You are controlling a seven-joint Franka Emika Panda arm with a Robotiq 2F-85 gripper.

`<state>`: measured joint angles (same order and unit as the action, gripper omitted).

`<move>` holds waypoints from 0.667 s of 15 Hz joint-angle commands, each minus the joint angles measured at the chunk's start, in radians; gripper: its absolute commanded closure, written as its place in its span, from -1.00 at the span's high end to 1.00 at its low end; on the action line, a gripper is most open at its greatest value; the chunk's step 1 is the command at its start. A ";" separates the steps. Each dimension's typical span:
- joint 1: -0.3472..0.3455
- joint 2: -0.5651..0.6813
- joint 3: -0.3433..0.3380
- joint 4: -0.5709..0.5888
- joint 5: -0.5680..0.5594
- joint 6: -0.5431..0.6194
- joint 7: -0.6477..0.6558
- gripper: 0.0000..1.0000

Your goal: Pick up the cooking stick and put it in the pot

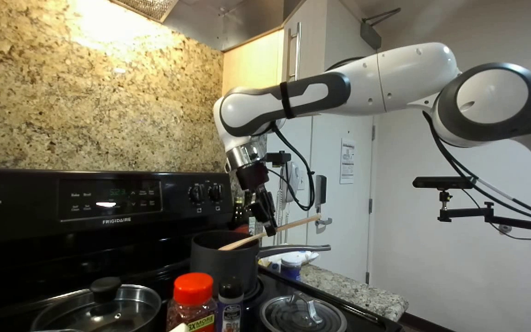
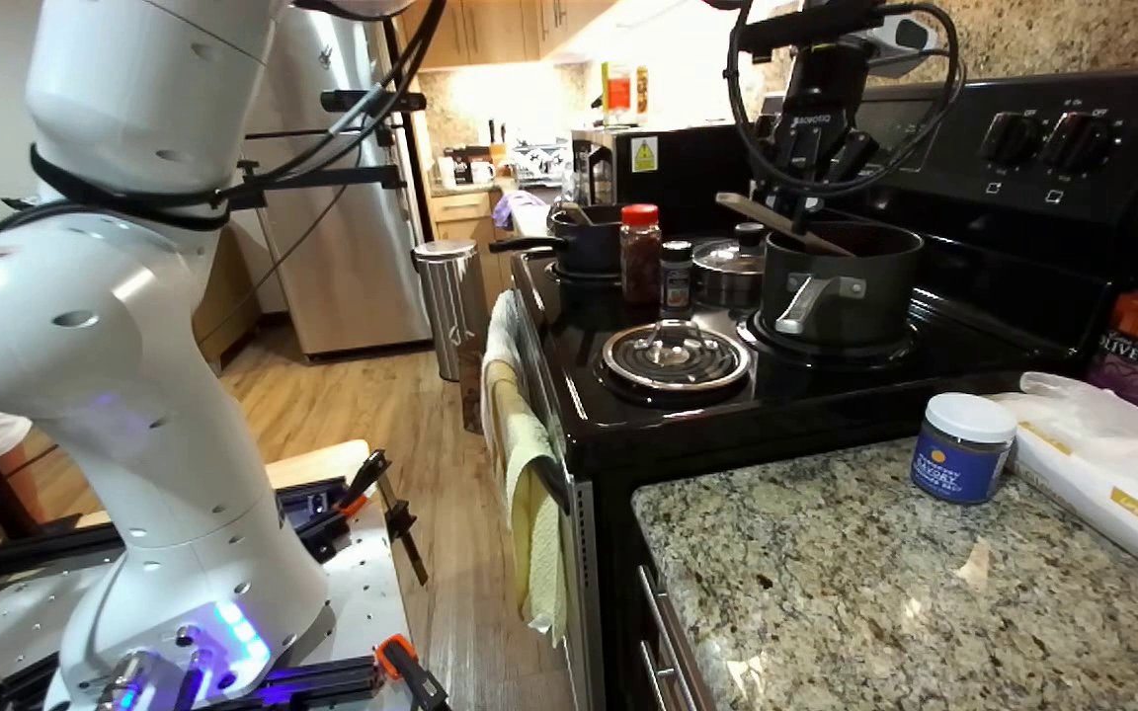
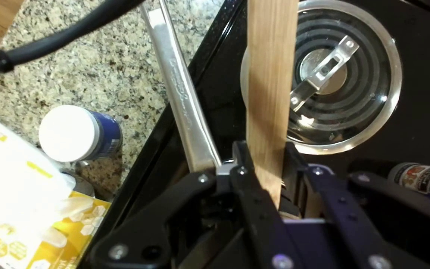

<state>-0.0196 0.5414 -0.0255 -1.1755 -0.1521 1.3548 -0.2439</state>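
The cooking stick [image 1: 293, 224] is pale wood and tilted. Its lower end lies within the mouth of the dark pot [image 1: 224, 265], and its upper end sticks out past the rim on the handle side. Both also show in an exterior view, the stick [image 2: 762, 213] and the pot [image 2: 851, 296]. My gripper [image 1: 270, 230] is shut on the stick around its middle, just above the rim. In the wrist view the stick [image 3: 271, 74] runs up between the fingertips [image 3: 265, 149]. The pot's metal handle [image 3: 181, 101] shows there; its body is hidden. I cannot tell whether stick touches rim.
A round glass lid [image 3: 345, 82] sits on the front burner. A red-capped jar [image 1: 193, 299], a spice bottle [image 1: 230, 306] and a lidded pan [image 1: 104, 304] stand near the pot. A blue jar [image 2: 961, 449] and a white box [image 2: 1112, 484] are on the counter.
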 commanded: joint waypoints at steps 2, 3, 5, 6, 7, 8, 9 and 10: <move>0.011 0.089 0.016 0.099 -0.045 -0.043 -0.050 -0.74; 0.016 0.103 0.015 0.113 -0.057 -0.047 -0.057 -0.74; 0.023 0.119 0.013 0.135 -0.076 -0.033 -0.057 -0.75; 0.025 0.127 0.013 0.146 -0.082 -0.035 -0.060 -0.75; 0.028 0.134 0.012 0.156 -0.090 -0.035 -0.059 -0.75; 0.029 0.137 0.012 0.161 -0.094 -0.027 -0.055 -0.43; 0.031 0.142 0.010 0.169 -0.099 -0.029 -0.054 0.03; 0.031 0.146 0.010 0.178 -0.101 -0.030 -0.055 0.06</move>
<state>0.0071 0.6563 -0.0157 -1.0571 -0.2216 1.3473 -0.2715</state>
